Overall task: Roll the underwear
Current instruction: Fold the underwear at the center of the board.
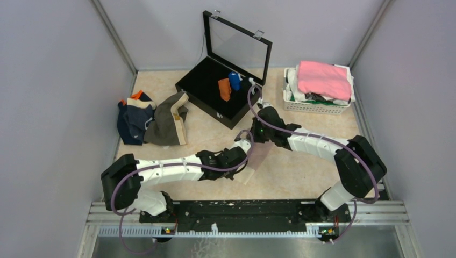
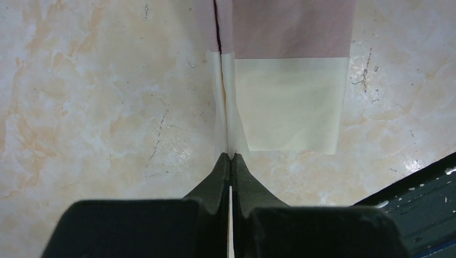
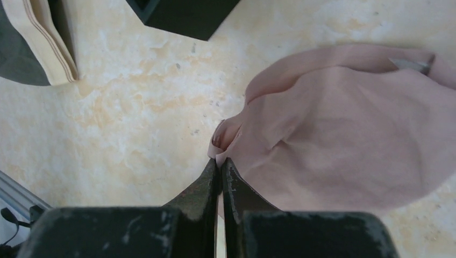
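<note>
Three look done: an orange roll [image 1: 225, 89], a blue roll [image 1: 234, 80] and a black roll with a white band sit in the black box [image 1: 199, 88]. The left claw [image 2: 231, 156] and right claw [image 3: 220, 161] both pinch the pale pink underwear [image 3: 344, 140] at the middle of the worktop [image 1: 301, 172], not rolled yet. A pile of underwear [image 1: 153, 121] waits at the left. The white basket [image 1: 314, 107] holds a pink cloth [image 1: 324, 79].

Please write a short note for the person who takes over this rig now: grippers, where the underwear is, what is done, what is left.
Left gripper: jaws shut on the cream waistband of the pale pink underwear.
Right gripper: jaws shut on a pink edge of it.
Done: orange roll, blue roll and black roll with a white band lie in the black box.
Left: roll this piece, then the navy briefs and olive-brown briefs piled on the left.
</note>
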Tool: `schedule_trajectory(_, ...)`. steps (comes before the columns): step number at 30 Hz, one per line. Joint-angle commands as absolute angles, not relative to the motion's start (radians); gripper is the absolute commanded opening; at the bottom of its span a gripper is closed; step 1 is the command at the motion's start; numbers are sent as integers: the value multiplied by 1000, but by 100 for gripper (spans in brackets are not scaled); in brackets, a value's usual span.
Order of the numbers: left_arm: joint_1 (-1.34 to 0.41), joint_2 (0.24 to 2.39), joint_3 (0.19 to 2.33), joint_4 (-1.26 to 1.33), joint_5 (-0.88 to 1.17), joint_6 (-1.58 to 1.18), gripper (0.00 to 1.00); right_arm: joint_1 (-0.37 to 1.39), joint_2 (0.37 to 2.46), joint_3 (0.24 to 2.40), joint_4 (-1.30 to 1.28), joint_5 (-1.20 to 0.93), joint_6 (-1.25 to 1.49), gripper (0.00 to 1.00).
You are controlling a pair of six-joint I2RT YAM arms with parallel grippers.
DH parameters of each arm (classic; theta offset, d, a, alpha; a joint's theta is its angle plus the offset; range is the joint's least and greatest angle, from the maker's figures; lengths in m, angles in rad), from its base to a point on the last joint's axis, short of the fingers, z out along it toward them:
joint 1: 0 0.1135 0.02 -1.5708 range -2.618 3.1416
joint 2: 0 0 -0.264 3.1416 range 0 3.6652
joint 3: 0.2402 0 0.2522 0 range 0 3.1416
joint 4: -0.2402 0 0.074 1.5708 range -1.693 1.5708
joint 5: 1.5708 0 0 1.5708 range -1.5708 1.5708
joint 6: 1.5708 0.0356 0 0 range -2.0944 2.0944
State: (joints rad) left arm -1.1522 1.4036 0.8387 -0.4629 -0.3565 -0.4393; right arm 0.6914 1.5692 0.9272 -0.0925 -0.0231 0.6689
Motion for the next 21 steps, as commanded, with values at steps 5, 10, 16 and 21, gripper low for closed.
schedule_trajectory(5,-1170,1393,873,-432,-283,-347,0,687,1444,810,-64,54,710,0)
schedule_trajectory(10,-1172,1411,873,-400,-231,-323,0,688,1421,751,-58,65,730,0)
schedule_trajectory(16,-1179,1418,873,-388,-197,-315,0,686,1408,713,-56,98,745,0)
schedule_trajectory(21,-1182,1426,873,-376,-153,-298,0,687,1407,700,-71,139,747,0)
